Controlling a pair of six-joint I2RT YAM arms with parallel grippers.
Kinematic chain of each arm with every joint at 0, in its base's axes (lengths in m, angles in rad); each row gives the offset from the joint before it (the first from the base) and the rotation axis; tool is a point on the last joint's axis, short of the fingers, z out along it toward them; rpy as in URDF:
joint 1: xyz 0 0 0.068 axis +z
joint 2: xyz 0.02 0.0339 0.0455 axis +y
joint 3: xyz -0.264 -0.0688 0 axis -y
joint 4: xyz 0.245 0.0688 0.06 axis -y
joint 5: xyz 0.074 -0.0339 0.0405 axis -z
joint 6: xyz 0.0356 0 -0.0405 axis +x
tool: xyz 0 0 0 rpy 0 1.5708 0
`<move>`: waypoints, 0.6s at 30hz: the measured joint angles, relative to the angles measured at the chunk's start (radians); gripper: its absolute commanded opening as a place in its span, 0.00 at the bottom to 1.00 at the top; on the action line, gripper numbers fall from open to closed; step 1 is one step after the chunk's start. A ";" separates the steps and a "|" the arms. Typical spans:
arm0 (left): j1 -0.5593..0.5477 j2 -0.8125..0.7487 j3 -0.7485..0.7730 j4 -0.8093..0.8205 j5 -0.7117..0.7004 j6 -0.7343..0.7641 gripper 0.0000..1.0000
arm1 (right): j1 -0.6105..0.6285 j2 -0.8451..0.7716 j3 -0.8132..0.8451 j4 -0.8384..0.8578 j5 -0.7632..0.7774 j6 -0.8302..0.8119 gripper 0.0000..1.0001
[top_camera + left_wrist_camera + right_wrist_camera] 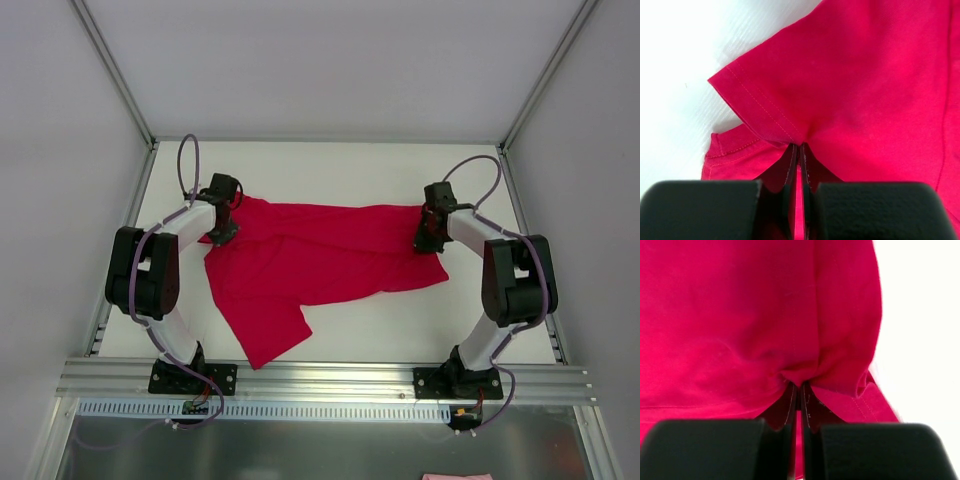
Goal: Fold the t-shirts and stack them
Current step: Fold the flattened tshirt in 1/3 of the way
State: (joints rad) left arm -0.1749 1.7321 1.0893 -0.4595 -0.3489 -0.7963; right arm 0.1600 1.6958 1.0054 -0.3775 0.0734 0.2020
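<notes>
The left gripper [222, 233] pinched a hemmed corner of the plain crimson-red soft-fabric t-shirt [310, 262]; the right gripper [428, 240] clamped its opposite edge.

A plain crimson t-shirt [330, 255] is laid on the white table [400, 170], stretched left to right and wrinkled. At its left side a flap is hung toward the near edge. A stitched sleeve [760, 105] is seen at the left end, and the fabric is bunched at both ends.

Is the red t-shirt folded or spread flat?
Neither neatly: the t-shirt lies rumpled with overlapping layers, a flap trailing nearward; left gripper and right gripper pinch it.
</notes>
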 measured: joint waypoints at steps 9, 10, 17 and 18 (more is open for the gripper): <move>0.000 0.003 0.043 -0.006 0.000 0.023 0.00 | 0.058 0.103 0.222 -0.096 -0.008 -0.061 0.50; 0.000 0.003 0.043 -0.006 0.000 0.026 0.00 | 0.066 0.102 0.228 -0.101 -0.005 -0.070 0.50; 0.000 0.003 0.043 -0.008 0.001 0.030 0.00 | 0.082 0.101 0.230 -0.138 0.029 -0.088 0.51; 0.000 0.003 0.043 -0.009 0.001 0.031 0.00 | 0.082 0.100 0.230 -0.143 0.033 -0.088 0.51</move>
State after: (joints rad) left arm -0.1749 1.7355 1.1324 -0.4683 -0.3477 -0.7658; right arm 0.2420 1.7962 1.2354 -0.5209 0.1066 0.1139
